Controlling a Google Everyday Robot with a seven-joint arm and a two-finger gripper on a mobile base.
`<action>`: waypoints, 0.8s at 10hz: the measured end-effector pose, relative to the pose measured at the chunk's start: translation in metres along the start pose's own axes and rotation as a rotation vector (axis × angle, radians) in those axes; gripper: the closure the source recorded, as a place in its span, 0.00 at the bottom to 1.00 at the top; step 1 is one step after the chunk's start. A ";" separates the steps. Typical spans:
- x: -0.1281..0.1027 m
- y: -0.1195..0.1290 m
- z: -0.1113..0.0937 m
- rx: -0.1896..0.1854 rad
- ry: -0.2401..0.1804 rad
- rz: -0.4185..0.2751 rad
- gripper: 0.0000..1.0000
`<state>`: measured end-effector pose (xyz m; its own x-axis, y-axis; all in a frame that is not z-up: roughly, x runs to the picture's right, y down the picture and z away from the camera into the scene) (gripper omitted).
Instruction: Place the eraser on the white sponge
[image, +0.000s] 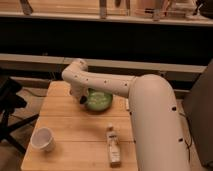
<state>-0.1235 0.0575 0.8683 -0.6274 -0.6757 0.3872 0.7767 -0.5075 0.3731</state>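
My gripper hangs down from the white arm over the back middle of the wooden table, right at the left rim of the green bowl. The eraser does not show; I cannot tell whether it is in the gripper. A small pale sliver peeks out just right of the bowl at the arm's edge. It may be the white sponge, but the arm hides most of it.
A white cup stands at the table's front left. A pale labelled bottle lies near the front right. A black chair is left of the table. A dark shelf wall runs behind.
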 end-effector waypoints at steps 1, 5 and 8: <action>-0.009 0.010 -0.001 0.002 -0.004 0.010 1.00; -0.007 0.015 -0.006 0.011 0.005 0.029 1.00; -0.016 0.030 -0.008 0.018 0.005 0.064 1.00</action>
<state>-0.0899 0.0487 0.8666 -0.5761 -0.7090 0.4067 0.8142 -0.4534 0.3627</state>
